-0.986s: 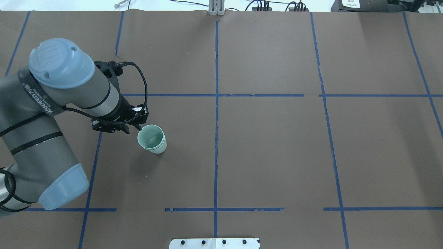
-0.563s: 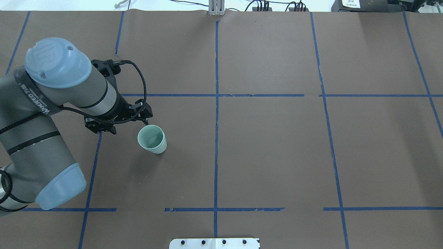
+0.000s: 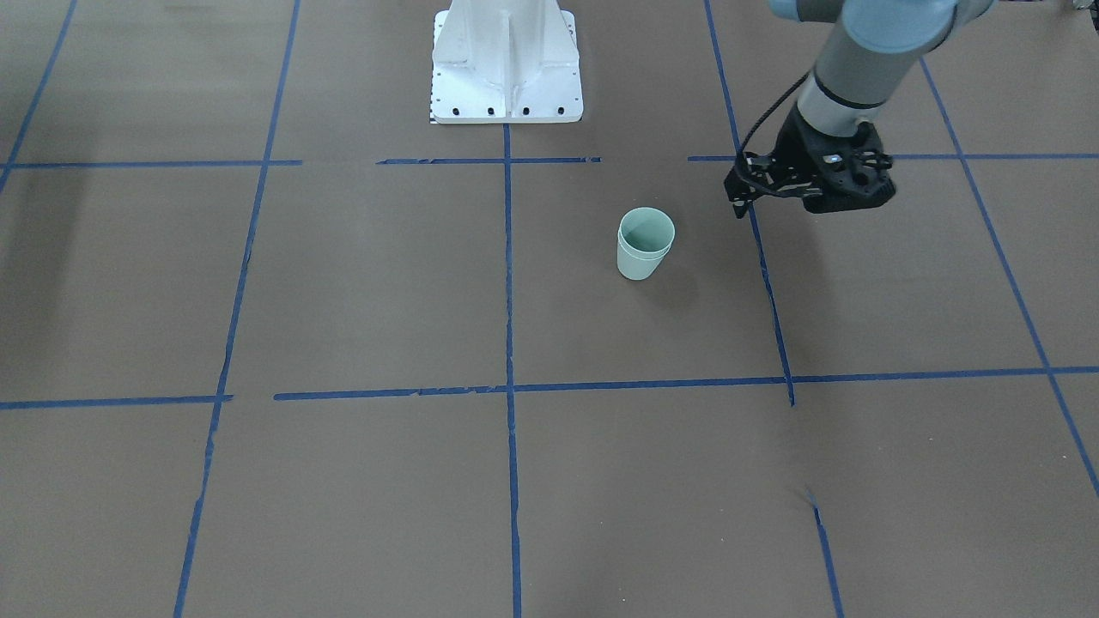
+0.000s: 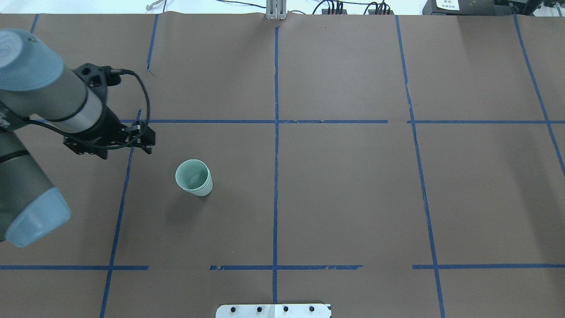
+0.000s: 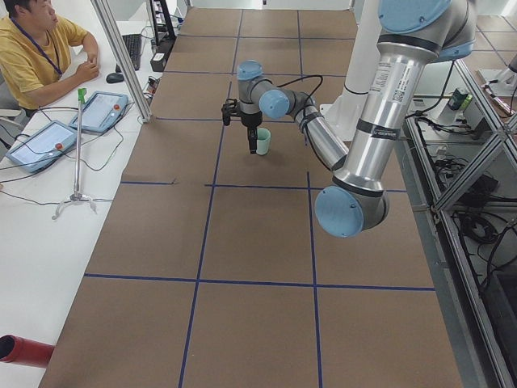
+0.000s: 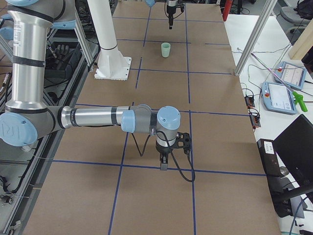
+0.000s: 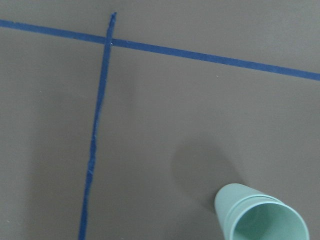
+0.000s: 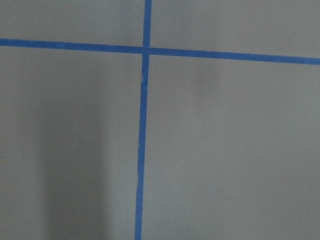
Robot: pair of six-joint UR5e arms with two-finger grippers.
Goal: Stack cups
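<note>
Front view: the cups (image 3: 644,245) stand upright on the brown table (image 3: 343,283), one nested inside the other (two rims show, one just above the other), in the square right of the middle tape line (image 3: 508,283). The left gripper (image 3: 738,204) hangs over another tape line, apart from the cups and holding nothing. Can't tell if its fingers are spread or closed.

Overhead: cups (image 4: 193,177) sit left of centre. Left gripper (image 4: 148,148) is up and to the left of them, not touching, w/ its black cable looping over the wrist.

Left side view: left gripper (image 5: 252,148) points down, right next to the cups (image 5: 263,141) in the pic; the gap isn't readable from this angle.

Right side view: right gripper (image 6: 164,166) points down near a tape crossing, well apart from the cups (image 6: 166,49); its grip state can't be judged here. Left gripper (image 6: 169,24) is small, far back.

Left wrist cam: cups (image 7: 260,215) in the bottom right corner, tape cross (image 7: 107,41) top left.

Right wrist cam: only table and a tape cross (image 8: 146,50).
</note>
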